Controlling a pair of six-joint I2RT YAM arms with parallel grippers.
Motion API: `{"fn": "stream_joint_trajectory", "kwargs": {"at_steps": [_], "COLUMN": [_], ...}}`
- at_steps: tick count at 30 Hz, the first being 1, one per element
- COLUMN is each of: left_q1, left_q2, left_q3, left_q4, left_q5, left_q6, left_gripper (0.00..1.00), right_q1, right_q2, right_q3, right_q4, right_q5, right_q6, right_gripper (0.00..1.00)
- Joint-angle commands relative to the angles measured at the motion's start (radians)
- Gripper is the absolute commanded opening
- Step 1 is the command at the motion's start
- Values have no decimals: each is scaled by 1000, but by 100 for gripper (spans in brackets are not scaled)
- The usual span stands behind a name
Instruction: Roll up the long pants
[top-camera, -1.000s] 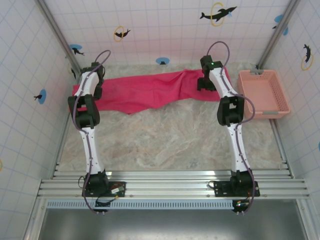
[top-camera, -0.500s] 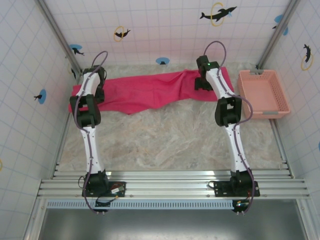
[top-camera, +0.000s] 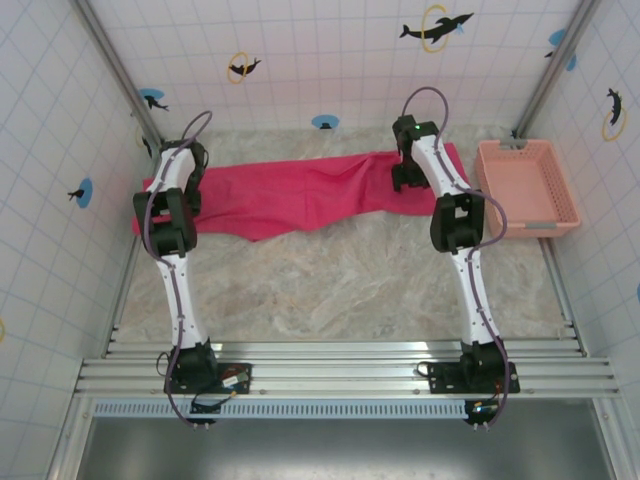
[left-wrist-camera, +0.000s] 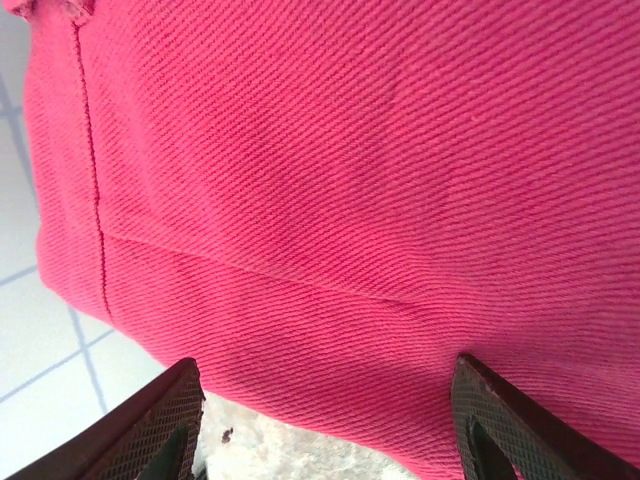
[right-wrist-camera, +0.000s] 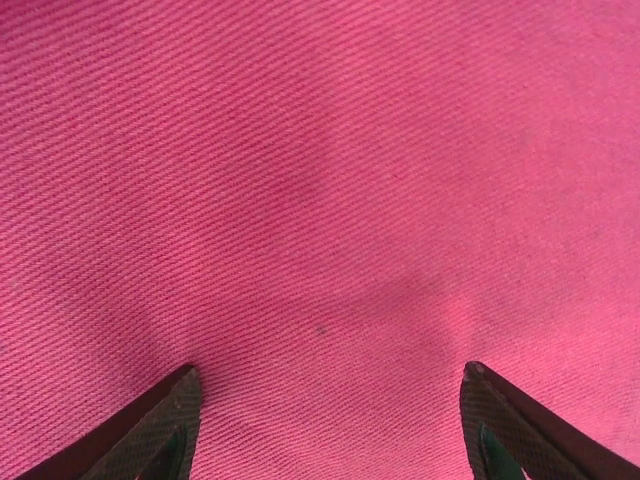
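The long pants (top-camera: 300, 190), bright pink-red cloth, lie stretched left to right across the back of the table. My left gripper (top-camera: 192, 178) hangs over their left end. In the left wrist view it (left-wrist-camera: 325, 365) stands open, straddling the cloth's edge (left-wrist-camera: 330, 200) where a seam runs, with a strip of table below. My right gripper (top-camera: 404, 178) is over the right end. In the right wrist view it (right-wrist-camera: 329, 370) is open just above smooth cloth (right-wrist-camera: 320, 180), nothing pinched between the fingers.
A pale pink plastic basket (top-camera: 527, 185) stands at the table's right edge, just right of the pants. Tiled walls close in the left, back and right sides. Bare marbled table (top-camera: 330, 290) stretches in front of the pants toward the arm bases.
The left gripper's jaws have opened wider and the gripper has drifted toward the front. The right gripper has shifted a little toward the front. The cloth's right end now lies flatter.
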Motion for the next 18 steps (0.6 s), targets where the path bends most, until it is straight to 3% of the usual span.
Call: {"fn": "stream_joint_trajectory", "kwargs": {"at_steps": [1, 8, 14, 18], "left_q1": [10, 23, 79, 123], "left_q2": [-77, -207, -234, -204], "left_q3": [-69, -290, -339, -284], "left_q4": [-54, 34, 59, 68], "left_q5": [-52, -115, -132, -180], "left_q6": [45, 106, 126, 170], "left_gripper": [67, 68, 69, 70], "right_q1": [16, 70, 95, 81], "right_q2": [-23, -169, -310, -417], "right_q3": [-58, -321, -543, -587], "right_q4": [-180, -141, -131, -150], "right_q5": [-9, -34, -121, -129], "right_q6": [-55, -86, -123, -155], "right_gripper": [69, 69, 68, 67]}}
